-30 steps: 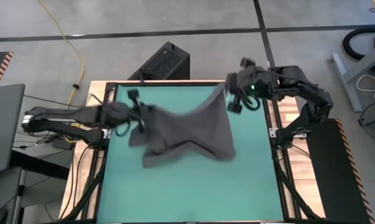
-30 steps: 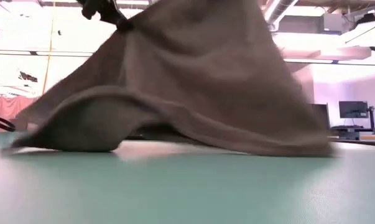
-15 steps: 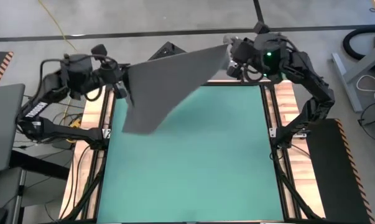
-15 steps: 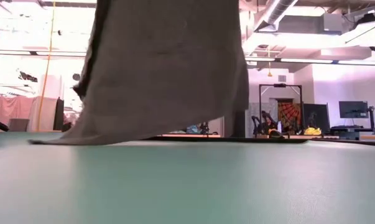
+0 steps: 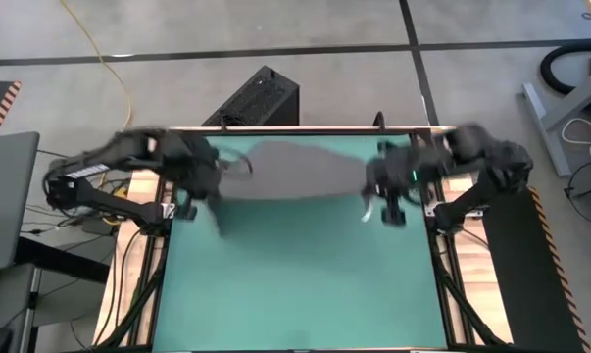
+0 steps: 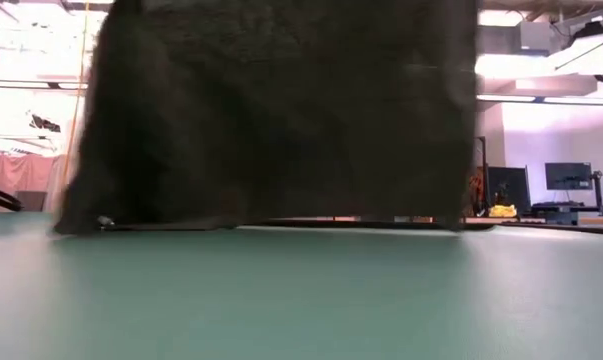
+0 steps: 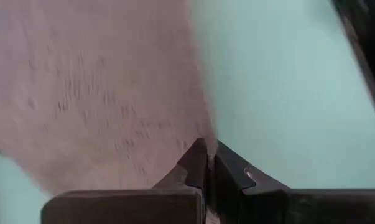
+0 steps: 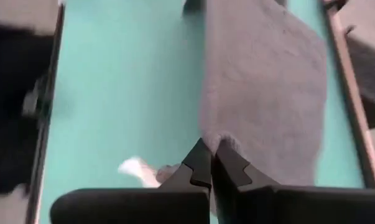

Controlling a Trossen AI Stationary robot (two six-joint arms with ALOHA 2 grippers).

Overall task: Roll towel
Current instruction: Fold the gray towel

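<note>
Over the far half of the table (image 5: 305, 284), the left gripper (image 5: 205, 181) is clenched on one upper corner of the towel (image 5: 293, 172), its fingers (image 7: 199, 163) pressed together on the cloth. The right gripper (image 5: 383, 186) is likewise clamped on the opposite corner. The towel hangs stretched between them as a flat sheet, its lower edge at the green surface near the table's far side.

A teal worktop (image 5: 295, 284) sits on a grey concrete floor (image 5: 275, 29). A black box (image 5: 256, 98) stands at twelve o'clock, a yellow cable (image 5: 114, 64) at ten. Monitors (image 6: 569, 176) glow beyond.
</note>
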